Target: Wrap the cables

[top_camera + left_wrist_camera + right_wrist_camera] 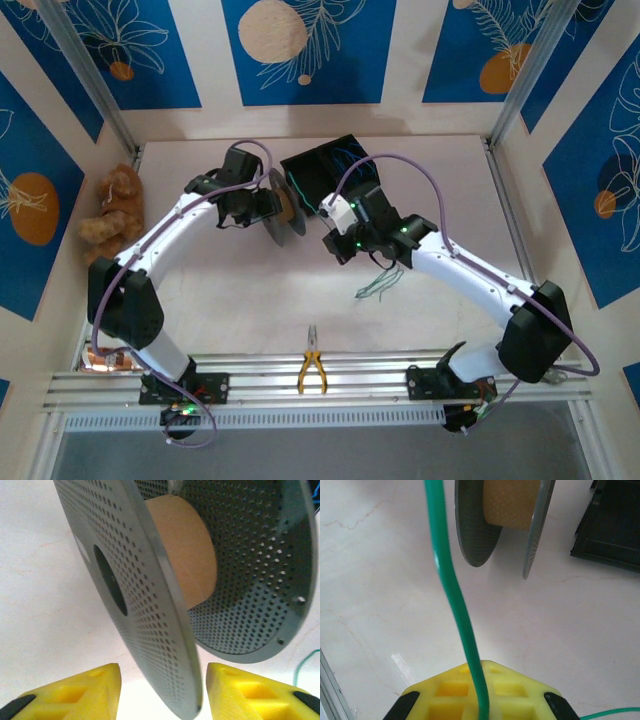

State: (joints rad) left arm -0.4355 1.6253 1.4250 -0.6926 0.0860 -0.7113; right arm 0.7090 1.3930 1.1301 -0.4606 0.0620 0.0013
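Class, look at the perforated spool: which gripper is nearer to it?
Left. The left gripper straddles one flange of the spool, a finger on each side. The right gripper, shut on a green cable, sits back from it across the table.

A grey spool (283, 215) stood on the table (250, 320) toward its far edge, beside a black box (318, 170). Loose green cables (378, 285) lay near the middle, and yellow-handled pliers (312, 372) at the near edge.
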